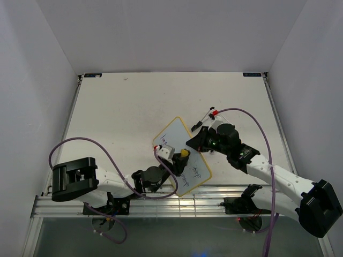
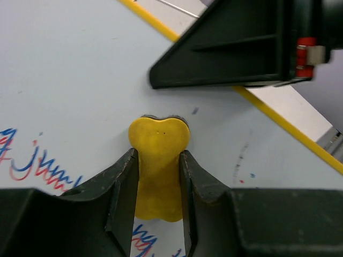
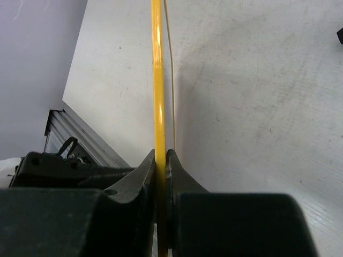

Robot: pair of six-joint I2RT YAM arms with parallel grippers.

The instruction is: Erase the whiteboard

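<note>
White bench [image 1: 134,101] fills the walled cell, and the whiteboard [image 1: 174,134] is held above it near its front edge, between my two arms, turned cornerwise like a diamond. My left end effector [image 1: 182,159] is closed on the yellow eraser [image 1: 184,154]. From the left wrist I see both fingers pressed against the narrow waist of the eraser, whose rounded far end sits on the white writing surface, just right of some blue and red handwriting [image 2: 37,166]. My right end effector [image 1: 194,142] pinches the board's right-hand edge. Its fingers are nearly together, with only the thin yellow frame [image 3: 156,80] between them, seen edge-on. A thin rod with black ends lies on the bench just beyond that end effector.
</note>
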